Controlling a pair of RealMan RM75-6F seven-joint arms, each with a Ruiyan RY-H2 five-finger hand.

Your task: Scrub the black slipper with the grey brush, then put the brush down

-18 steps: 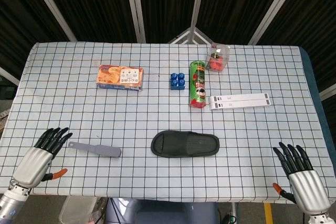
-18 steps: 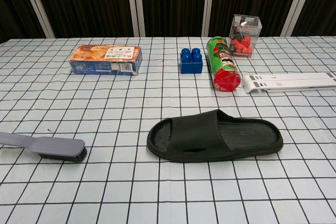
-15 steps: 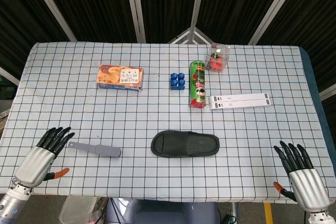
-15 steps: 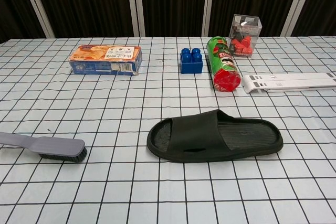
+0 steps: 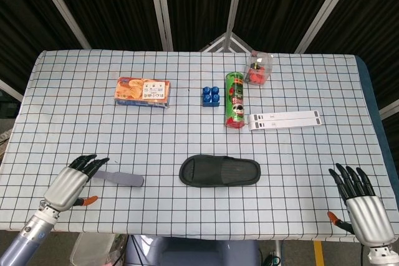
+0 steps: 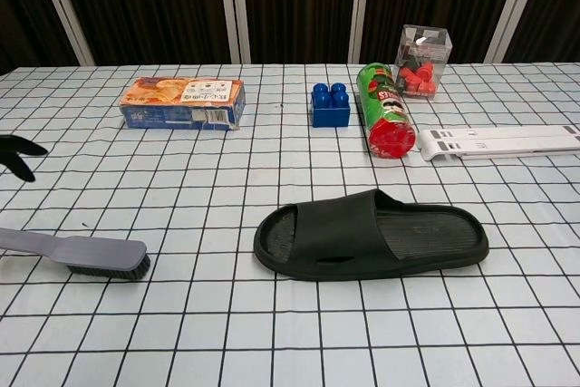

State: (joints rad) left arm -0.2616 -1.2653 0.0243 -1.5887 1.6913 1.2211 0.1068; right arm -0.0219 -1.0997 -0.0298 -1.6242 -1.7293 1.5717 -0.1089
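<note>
Grey brush (image 5: 120, 179) lies ungrasped below the spread-fingered left hand (image 5: 73, 183); only the head view shows the right hand (image 5: 360, 202), also empty.

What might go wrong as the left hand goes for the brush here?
The left hand is over the handle end of the grey brush, which lies flat on the table; the fingers may push it away instead of getting under it. A grip that far out on the handle could let the head droop over the black slipper.

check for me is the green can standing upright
No, the green can lies on its side, red lid facing the camera, beside the blue block.
</note>
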